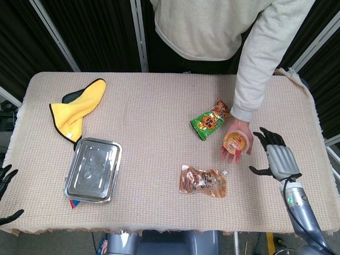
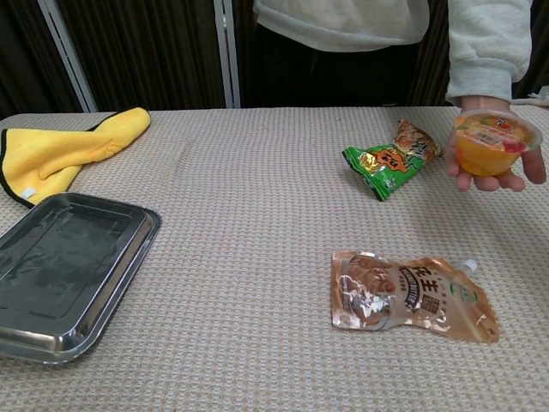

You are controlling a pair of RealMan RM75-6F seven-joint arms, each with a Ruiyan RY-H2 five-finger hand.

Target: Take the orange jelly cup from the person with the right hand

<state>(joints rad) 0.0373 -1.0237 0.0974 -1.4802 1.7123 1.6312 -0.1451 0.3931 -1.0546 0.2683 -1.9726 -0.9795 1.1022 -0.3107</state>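
The orange jelly cup [image 1: 237, 141] [image 2: 493, 145] lies in the person's upturned palm [image 1: 236, 150] above the table's right side. My right hand [image 1: 277, 158] is open with fingers spread, a short way to the right of the cup and apart from it. The chest view does not show this hand. My left hand [image 1: 5, 179] shows only as dark fingertips at the lower left edge of the head view, spread and holding nothing.
A green snack bag [image 1: 211, 119] lies left of the cup and a brown drink pouch [image 1: 203, 181] nearer me. A steel tray [image 1: 93, 170] and a yellow cloth [image 1: 77, 106] sit at the left. The person's arm [image 1: 258, 58] reaches in from the far side.
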